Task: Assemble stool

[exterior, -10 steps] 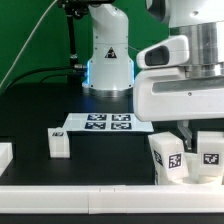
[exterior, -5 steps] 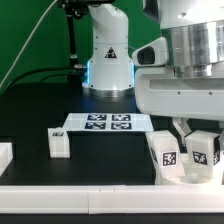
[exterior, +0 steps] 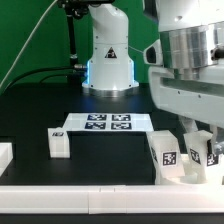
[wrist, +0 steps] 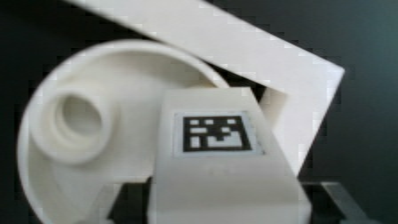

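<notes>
My gripper (exterior: 201,148) is shut on a short white leg (exterior: 199,153) with a square tag and holds it upright at the exterior view's right, near the front rail. The white round seat (exterior: 167,156) sits right beside it. In the wrist view the leg (wrist: 217,140) fills the middle between my dark fingers (wrist: 331,202), over the seat disc (wrist: 107,90) and next to its hollow socket (wrist: 71,118). A second leg (exterior: 58,143) stands at the left. A third white piece (exterior: 4,156) shows at the far left edge.
The marker board (exterior: 108,122) lies flat in the middle of the black table. A white front rail (exterior: 90,190) runs along the near edge. A white rail crosses diagonally in the wrist view (wrist: 267,50). The robot base (exterior: 108,60) stands at the back.
My wrist has turned, and the held leg has shifted a little toward the seat. The seat has turned slightly, and the other leg has not moved.
</notes>
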You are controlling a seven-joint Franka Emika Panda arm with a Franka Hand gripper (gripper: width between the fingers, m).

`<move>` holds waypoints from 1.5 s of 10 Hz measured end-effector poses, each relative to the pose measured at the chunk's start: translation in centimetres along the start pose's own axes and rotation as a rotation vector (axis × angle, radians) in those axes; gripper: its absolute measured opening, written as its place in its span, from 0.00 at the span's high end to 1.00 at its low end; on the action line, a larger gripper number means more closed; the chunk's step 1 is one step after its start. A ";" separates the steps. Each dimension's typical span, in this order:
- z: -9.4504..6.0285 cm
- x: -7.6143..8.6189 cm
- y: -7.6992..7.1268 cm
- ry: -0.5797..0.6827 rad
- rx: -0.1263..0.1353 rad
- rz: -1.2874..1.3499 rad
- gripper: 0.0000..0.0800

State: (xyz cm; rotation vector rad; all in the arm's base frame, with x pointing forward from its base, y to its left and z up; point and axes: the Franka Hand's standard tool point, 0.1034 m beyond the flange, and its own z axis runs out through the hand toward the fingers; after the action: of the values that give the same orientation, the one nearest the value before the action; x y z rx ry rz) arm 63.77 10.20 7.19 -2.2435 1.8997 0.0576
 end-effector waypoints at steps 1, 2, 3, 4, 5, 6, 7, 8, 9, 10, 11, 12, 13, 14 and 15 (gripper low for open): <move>0.0 -0.2 0.0 -0.017 0.005 0.165 0.57; 0.1 -0.2 -0.1 -0.041 0.015 0.307 0.57; 0.1 -0.3 -0.1 -0.056 0.025 0.426 0.57; 0.1 -0.3 -0.1 -0.056 0.024 0.444 0.57; 0.1 -0.3 -0.1 -0.060 0.024 0.477 0.57; 0.1 -0.4 -0.1 -0.069 0.024 0.540 0.57; 0.1 -0.4 -0.1 -0.075 0.024 0.568 0.57; 0.1 -0.5 -0.2 -0.084 0.022 0.641 0.57; 0.1 -0.6 -0.2 -0.093 0.027 0.731 0.57; 0.2 -0.7 -0.3 -0.100 0.049 0.785 0.57; 0.2 -1.0 -0.3 -0.100 0.060 0.749 0.57; 0.3 -1.1 -0.2 -0.100 0.058 0.736 0.49; 0.3 -1.1 -0.2 -0.100 0.059 0.715 0.49; 0.2 -1.1 -0.3 -0.099 0.062 0.657 0.26; -0.2 -0.9 -0.4 -0.101 0.066 0.540 0.21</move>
State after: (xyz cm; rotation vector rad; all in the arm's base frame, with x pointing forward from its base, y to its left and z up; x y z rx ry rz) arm 63.95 11.05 7.60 -1.5947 2.3476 0.1796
